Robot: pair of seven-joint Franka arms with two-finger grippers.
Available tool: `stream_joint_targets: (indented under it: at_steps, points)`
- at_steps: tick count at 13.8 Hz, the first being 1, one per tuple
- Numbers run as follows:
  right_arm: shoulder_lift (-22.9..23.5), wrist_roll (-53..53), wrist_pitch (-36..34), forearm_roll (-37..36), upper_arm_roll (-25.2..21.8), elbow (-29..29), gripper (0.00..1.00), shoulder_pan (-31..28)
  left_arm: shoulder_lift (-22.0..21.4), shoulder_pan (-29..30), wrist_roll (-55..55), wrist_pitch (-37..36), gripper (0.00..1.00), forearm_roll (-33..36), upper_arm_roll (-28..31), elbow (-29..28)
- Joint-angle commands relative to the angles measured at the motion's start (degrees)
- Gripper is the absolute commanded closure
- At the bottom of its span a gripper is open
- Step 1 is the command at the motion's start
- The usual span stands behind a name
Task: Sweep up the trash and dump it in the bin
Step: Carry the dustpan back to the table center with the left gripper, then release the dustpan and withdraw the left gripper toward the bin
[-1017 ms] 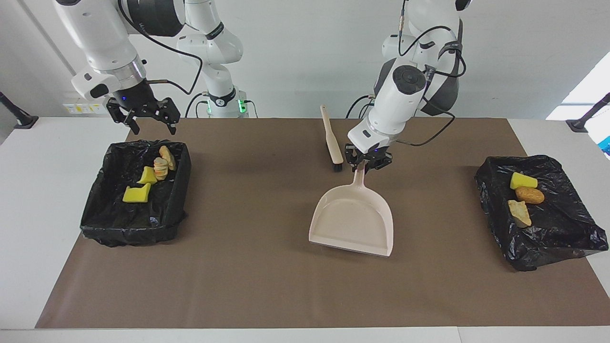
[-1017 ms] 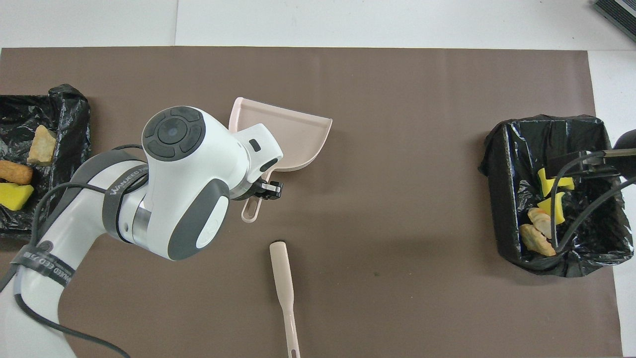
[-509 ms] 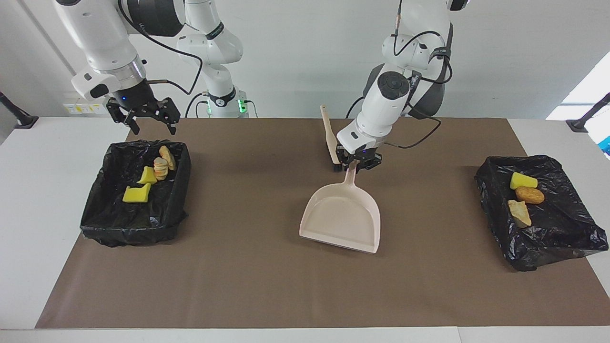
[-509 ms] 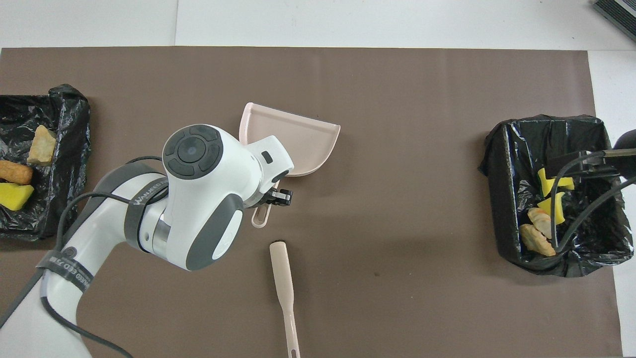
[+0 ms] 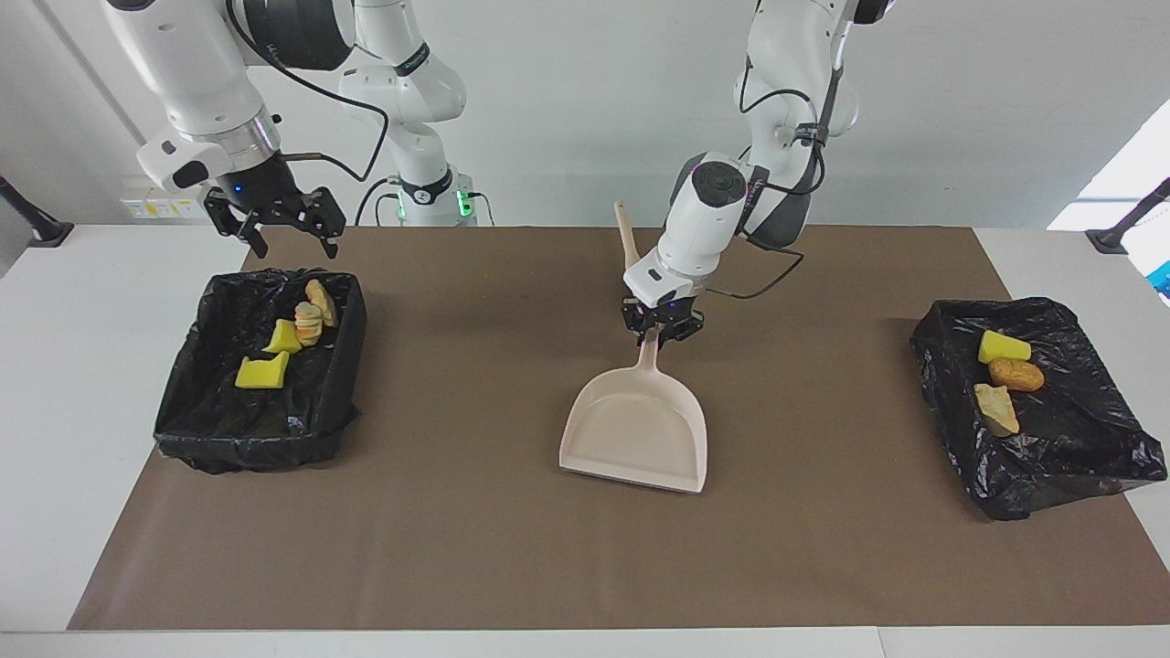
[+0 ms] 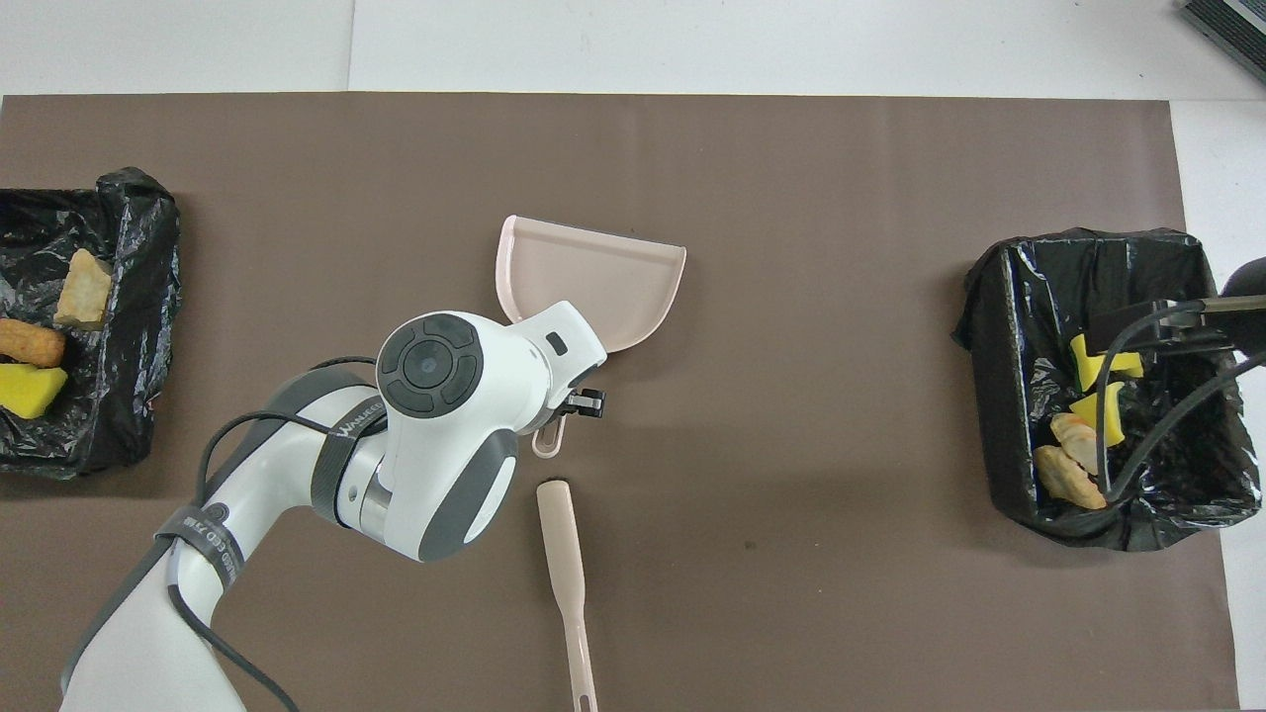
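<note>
Seven small scraps of trash all lie in bins already: four in the black-lined rectangular bin (image 5: 260, 366) at the right arm's end of the table — yellow sponge pieces (image 5: 262, 371) and striped bread-like lumps (image 5: 309, 323) — and three in the crumpled black-lined bin (image 5: 1033, 402) at the left arm's end: a yellow sponge wedge (image 5: 1003, 346), an orange-tan lump (image 5: 1015, 374) and a pale cream chunk (image 5: 996, 408). No scrap shows on the brown mat (image 5: 512, 548). The left gripper (image 5: 660, 331) is clamped on the handle of the beige plastic dustpan (image 5: 640, 429), whose empty pan rests near mid-table, its mouth pointing away from the robots. The beige brush (image 6: 564, 564) lies just nearer the robots than the handle, ungripped. The right gripper (image 5: 285, 233) waits, fingers spread wide and empty, over the rectangular bin.

The sweeping and dumping look finished — the step in hand appears to be putting the dustpan down. The next move would call for letting go of the handle and lifting clear without nudging the brush.
</note>
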Motion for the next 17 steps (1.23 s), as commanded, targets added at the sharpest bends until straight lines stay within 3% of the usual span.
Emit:
stream_joint_targets:
  at_steps: [1, 5, 6, 7, 9, 12, 17]
  points:
    - [-0.3, 1.1, -0.1, 1.0, 0.1, -0.5, 0.0, -0.2, 0.6, -1.2, -0.6, 5.1, 1.0, -0.8, 0.8, -2.3]
    - [-0.3, 1.1, -0.1, 1.0, 0.1, -0.5, 0.0, -0.2, 2.2, -1.1, -0.8, 7.3, 1.0, -0.8, 0.8, -2.5]
    - [-0.3, 1.1, -0.1, 1.0, 0.1, -0.5, 0.0, -0.2, 2.0, -0.5, -0.8, 6.8, 0.86, -0.8, 0.8, -1.9]
    - [-0.3, 1.1, -0.1, 1.0, 0.1, -0.5, 0.0, -0.2, 1.3, -0.4, -0.8, 5.7, 0.36, -0.9, 0.9, -1.8]
    - [-0.3, 1.1, -0.1, 1.0, 0.1, -0.5, 0.0, -0.2, -1.2, 1.8, -0.6, -0.8, 0.01, -0.8, 1.1, -0.8]
    - [-0.3, 1.1, -0.1, 1.0, 0.1, -0.5, 0.0, -0.2, -5.1, 5.3, 0.1, -9.6, 0.0, -0.8, 2.1, 1.6]
    - [-0.3, 1.1, -0.1, 1.0, 0.1, -0.5, 0.0, -0.2, -13.9, 16.7, 6.8, -22.3, 0.0, -0.5, 2.2, 2.8]
